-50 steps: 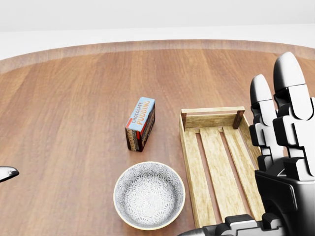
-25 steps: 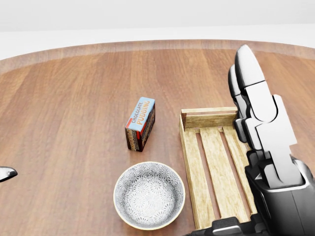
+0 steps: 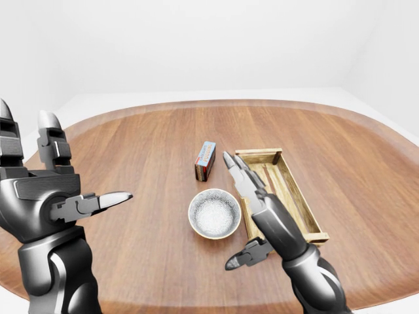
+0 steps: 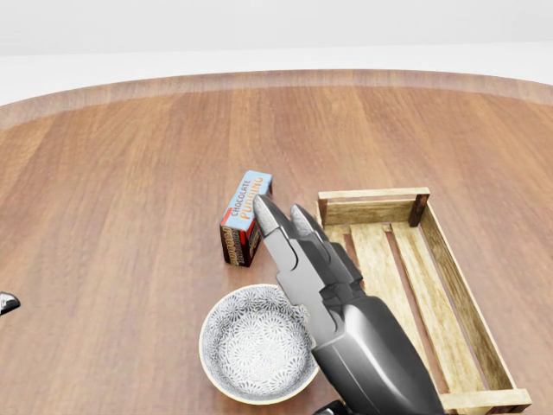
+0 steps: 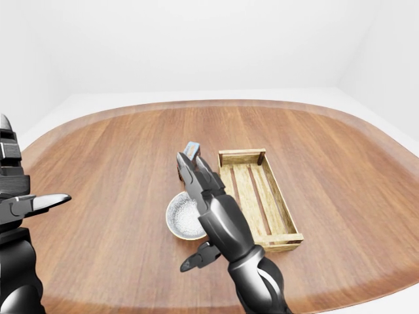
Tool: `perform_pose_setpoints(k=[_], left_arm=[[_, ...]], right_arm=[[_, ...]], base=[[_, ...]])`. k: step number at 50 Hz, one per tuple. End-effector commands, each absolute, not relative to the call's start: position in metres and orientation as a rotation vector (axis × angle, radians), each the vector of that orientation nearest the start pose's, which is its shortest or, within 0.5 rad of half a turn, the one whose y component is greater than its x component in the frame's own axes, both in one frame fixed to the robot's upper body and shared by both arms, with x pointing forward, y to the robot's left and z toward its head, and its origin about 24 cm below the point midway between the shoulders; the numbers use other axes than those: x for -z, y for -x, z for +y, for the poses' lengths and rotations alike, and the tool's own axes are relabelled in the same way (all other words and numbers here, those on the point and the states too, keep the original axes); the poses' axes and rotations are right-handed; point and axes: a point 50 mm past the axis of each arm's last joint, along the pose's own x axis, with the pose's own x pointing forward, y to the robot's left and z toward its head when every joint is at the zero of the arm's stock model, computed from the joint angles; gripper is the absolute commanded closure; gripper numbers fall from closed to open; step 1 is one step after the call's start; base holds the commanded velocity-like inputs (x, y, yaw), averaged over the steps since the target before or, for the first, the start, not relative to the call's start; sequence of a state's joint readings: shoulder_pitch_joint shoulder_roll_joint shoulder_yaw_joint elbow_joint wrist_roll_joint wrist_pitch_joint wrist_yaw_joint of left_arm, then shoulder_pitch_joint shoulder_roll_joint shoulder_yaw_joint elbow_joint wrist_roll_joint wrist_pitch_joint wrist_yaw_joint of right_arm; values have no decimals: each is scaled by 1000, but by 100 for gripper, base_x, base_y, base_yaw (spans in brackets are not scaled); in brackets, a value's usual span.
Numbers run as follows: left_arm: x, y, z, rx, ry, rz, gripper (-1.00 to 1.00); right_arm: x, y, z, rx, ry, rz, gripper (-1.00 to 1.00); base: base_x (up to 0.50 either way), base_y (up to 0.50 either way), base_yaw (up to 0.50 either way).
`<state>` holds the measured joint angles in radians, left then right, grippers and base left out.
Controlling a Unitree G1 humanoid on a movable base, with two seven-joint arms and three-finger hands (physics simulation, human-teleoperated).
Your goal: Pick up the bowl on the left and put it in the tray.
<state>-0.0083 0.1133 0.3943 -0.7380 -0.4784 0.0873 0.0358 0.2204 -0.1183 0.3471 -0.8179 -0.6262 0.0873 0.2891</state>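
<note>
The white patterned bowl [image 4: 251,346] sits on the wooden table [image 4: 130,190], left of the slatted wooden tray [image 4: 373,195], which holds nothing. My right hand [image 3: 236,210] is open and reaches up the head view along the bowl's right rim. Its straight fingers [image 4: 298,246] point at the pudding box, and its thumb hangs apart below the bowl in the left-eye view. Whether it touches the bowl I cannot tell. My left hand [image 3: 78,160] is raised at the far left, open and holding nothing. In the right-eye view my right hand hides part of the bowl.
A chocolate pudding box [image 4: 246,216] stands on its long edge just above the bowl, left of the tray's top corner. The oval table's rim [image 3: 209,103] curves along the top, with white floor and walls beyond it.
My right hand has swung left from over the tray and tipped down, so its fingers now lie between bowl and tray. Bowl, box and tray have not moved.
</note>
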Motion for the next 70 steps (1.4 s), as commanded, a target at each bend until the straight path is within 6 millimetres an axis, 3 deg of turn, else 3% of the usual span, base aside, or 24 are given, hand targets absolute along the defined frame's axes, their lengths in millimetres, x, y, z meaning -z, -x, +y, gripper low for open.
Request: perform_pose_setpoints(k=[1, 20, 38, 52, 70], left_arm=[[-211, -188, 230, -177, 229, -750, -100], [-207, -190, 230, -176, 224, -729, -100], [-208, -189, 230, -175, 227, -732, -100], [-209, -187, 230, -175, 229, -741, -100], [-209, -187, 230, -177, 228, -741, -100]], right_arm=[[-117, -175, -77, -481, 792, -303, -100], [-100, -181, -78, -469, 801, -226, -100], [-85, -186, -73, -469, 935, -170, -100], [-78, -196, -74, -461, 943, -139, -100], [-54, -211, -82, -456, 906, -22, -100]], base=[[0, 0, 0], [0, 0, 0], [0, 0, 0], [0, 0, 0], [0, 0, 0]])
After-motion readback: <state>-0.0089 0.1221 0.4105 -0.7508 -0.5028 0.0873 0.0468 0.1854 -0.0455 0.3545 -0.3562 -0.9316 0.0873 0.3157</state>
